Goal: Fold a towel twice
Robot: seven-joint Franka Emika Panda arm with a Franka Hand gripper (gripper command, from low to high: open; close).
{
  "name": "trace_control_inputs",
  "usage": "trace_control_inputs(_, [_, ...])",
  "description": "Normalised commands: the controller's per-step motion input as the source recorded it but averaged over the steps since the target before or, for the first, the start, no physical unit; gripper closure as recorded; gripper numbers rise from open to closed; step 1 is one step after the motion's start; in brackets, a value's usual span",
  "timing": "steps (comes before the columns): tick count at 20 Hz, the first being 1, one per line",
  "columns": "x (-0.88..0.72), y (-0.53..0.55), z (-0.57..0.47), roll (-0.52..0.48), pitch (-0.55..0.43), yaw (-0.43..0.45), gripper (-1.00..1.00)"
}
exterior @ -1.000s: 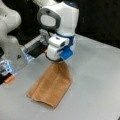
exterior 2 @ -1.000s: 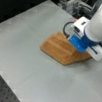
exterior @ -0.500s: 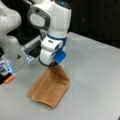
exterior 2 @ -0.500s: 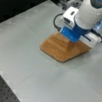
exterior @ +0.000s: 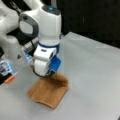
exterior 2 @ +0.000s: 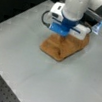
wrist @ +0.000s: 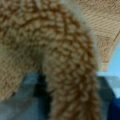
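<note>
The towel (exterior: 48,92) lies on the grey worktop (exterior: 95,75), already doubled into a smaller pad w/ a rounded fold along the edge nearest a front view's bottom. In a front view it (exterior 2: 63,46) bunches up where the arm meets it, one part raised off the rest. We judge one fold is in, and the second is in hand: a lifted edge is being carried over the lower layers.

The fingers (exterior: 51,73) sit right at the raised part of the towel, at its far side in that view; in a front view they (exterior 2: 61,35) are hidden behind the blue mount. In the wrist view, terry cloth (wrist: 70,62) fills nearly everything, draped close against the lens, so we take it the fingers are closed on the towel — no gap shows, cloth hangs from them.

To land a clean second fold, we judge the held edge needs to line up w/ the opposite edge w/o dragging the bottom layers.

Surface is smooth, matte grey. Backdrop is dark. A small orange item (exterior: 9,79) sits at the worktop's edge at a front view's left.
</note>
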Motion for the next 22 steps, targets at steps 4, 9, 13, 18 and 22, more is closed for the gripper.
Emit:
trace_control_inputs(4, [0.38,-0.22,0.02,-0.056,0.046,0.282,1.00])
trace_control_inputs(9, [0.42,-0.18,-0.02,-0.024,0.049,0.325,1.00])
trace_control_inputs(13, [0.40,-0.15,-0.06,0.037,0.055,0.312,1.00])
trace_control_inputs(18, [0.24,-0.10,-0.02,0.109,0.042,0.195,1.00])
trace_control_inputs(22, [0.16,-0.09,-0.05,0.155,0.009,0.060,1.00])
